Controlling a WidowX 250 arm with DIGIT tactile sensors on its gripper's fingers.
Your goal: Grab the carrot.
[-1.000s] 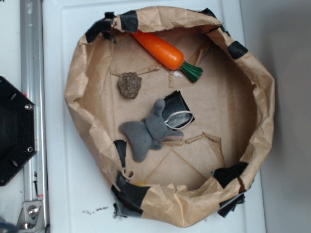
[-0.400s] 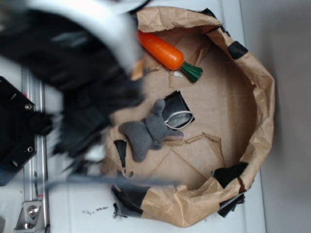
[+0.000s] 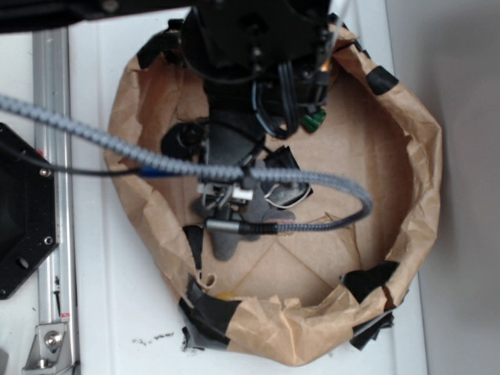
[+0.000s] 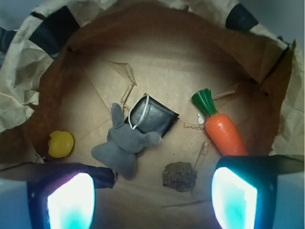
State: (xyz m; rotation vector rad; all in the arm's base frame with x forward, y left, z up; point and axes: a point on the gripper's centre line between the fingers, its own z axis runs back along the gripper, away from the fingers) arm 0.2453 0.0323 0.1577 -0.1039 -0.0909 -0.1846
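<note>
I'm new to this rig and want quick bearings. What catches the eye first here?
The bright orange carrot with its green stem lies right of centre in the brown paper bowl. A grey plush sprawls mid-floor, with a small yellow thing at left. The open pincer frames the bottom edge.

Below my claw, the carrot (image 4: 225, 135) looks glossy smooth plastic, the grey plush (image 4: 123, 145) soft matt cloth, the brown lump (image 4: 179, 176) rough, all inside a crinkled brown paper basin (image 4: 21, 71) patched with black tape.

Black robot arm (image 3: 250, 70) over the paper-walled bin (image 3: 422, 156), carrot's green stem (image 3: 315, 119) visible.
</note>
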